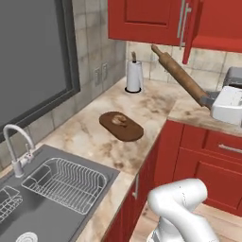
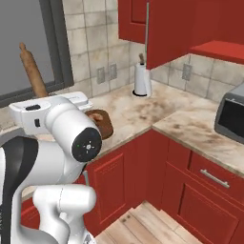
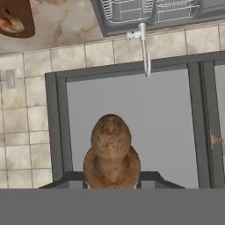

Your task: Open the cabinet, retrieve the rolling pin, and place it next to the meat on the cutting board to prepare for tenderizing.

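My gripper (image 1: 206, 100) is shut on one end of the rolling pin (image 1: 178, 73), a brown wooden cylinder held in the air over the counter corner, slanting up and to the left. In the hand view the rolling pin (image 3: 110, 149) points straight away between my gripper (image 3: 110, 179). The round dark cutting board (image 1: 124, 127) lies on the counter to the lower left, with the meat (image 1: 119, 120) on it. Board (image 3: 17, 15) and meat (image 3: 9, 24) sit in the hand view's top left corner. The red cabinet (image 1: 142, 21) hangs above, its right door (image 2: 167, 33) swung open, showing the inner shelf (image 2: 217, 49).
A paper towel roll (image 1: 134, 75) stands at the back of the counter. The sink (image 1: 14, 222) with faucet (image 1: 19, 146) and wire rack (image 1: 64, 182) lies to the left under a window (image 1: 33, 52). A grey appliance (image 2: 231, 116) sits on the right counter. Red base cabinets (image 2: 200, 190) line the floor.
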Motion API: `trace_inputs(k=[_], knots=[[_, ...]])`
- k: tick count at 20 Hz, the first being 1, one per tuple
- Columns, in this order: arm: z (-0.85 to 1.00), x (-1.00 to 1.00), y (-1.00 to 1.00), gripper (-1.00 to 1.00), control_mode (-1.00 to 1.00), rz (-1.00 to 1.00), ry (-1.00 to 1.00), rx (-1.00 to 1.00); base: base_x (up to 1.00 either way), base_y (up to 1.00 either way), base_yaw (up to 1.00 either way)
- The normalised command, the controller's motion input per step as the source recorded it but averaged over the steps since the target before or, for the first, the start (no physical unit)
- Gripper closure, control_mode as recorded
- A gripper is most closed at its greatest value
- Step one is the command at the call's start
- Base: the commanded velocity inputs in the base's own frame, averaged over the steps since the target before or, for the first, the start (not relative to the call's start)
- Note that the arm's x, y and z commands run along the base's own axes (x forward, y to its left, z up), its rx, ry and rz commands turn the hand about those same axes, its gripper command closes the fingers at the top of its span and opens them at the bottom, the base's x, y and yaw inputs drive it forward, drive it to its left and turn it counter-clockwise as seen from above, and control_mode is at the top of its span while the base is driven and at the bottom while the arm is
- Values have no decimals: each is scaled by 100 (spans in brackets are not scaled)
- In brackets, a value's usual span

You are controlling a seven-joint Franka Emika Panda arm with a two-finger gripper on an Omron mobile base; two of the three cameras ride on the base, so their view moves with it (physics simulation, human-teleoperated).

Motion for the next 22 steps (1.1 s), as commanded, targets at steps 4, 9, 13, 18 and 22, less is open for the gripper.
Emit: trace_inputs(k=[4, 9, 13, 18, 22], knots=[[0, 0, 0, 100, 100, 0, 0, 0, 63, 0, 43], [0, 0, 0, 100, 100, 0, 0, 0, 58, 0, 44], [0, 0, 0, 100, 100, 0, 0, 0, 60, -2, 44], [0, 0, 0, 100, 100, 0, 0, 0, 61, -17, 42], [0, 0, 0, 100, 100, 0, 0, 0, 69, -24, 39]])
